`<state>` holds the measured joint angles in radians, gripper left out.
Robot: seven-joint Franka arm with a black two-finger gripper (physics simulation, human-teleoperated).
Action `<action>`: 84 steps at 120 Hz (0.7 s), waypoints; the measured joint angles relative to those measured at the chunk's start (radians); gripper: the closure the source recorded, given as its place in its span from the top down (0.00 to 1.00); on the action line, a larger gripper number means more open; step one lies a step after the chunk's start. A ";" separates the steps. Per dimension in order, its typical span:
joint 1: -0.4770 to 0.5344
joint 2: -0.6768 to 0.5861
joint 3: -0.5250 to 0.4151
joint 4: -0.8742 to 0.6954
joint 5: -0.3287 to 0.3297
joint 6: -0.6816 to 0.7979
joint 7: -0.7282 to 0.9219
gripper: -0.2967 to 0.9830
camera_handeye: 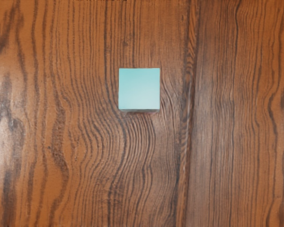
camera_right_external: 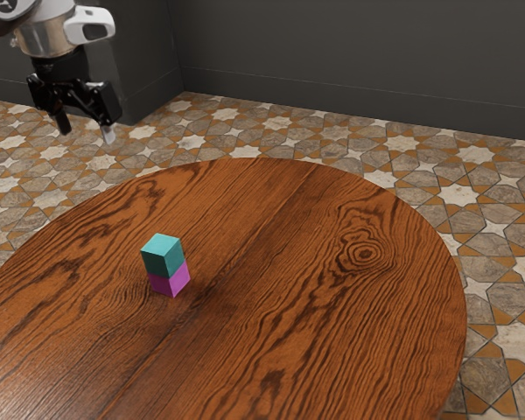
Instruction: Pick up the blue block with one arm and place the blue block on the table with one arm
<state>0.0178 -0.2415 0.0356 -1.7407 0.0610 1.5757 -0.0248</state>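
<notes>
The claw (camera_right_external: 86,133) hangs high, its fingers spread and nothing between them. Below it sits the blue block (camera_right_external: 163,255) (closer to teal, really), stacked on a purple block (camera_right_external: 169,280). The pick looks to be at its approach; next the claw should line up, come down and close without nudging the lower one. Beneath both spreads a round, grainy wooden table (camera_right_external: 332,332), then patterned floor tiles (camera_right_external: 420,166) and a dark wall (camera_right_external: 350,52)

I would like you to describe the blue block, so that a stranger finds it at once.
On the round wooden table, look toward the exterior view's left for a stack of two cubes. The blue block is the upper one, turquoise in colour, while the magenta block lies beneath it.
</notes>
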 joint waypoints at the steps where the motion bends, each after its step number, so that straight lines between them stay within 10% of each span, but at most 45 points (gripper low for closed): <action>1: 0.001 -0.002 0.000 -0.002 0.002 0.001 -0.001 0.77; 84: 0.070 0.236 0.021 -0.271 0.000 0.467 -0.121 0.77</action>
<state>0.0880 -0.0052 0.0561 -2.0118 0.0605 2.0423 -0.1454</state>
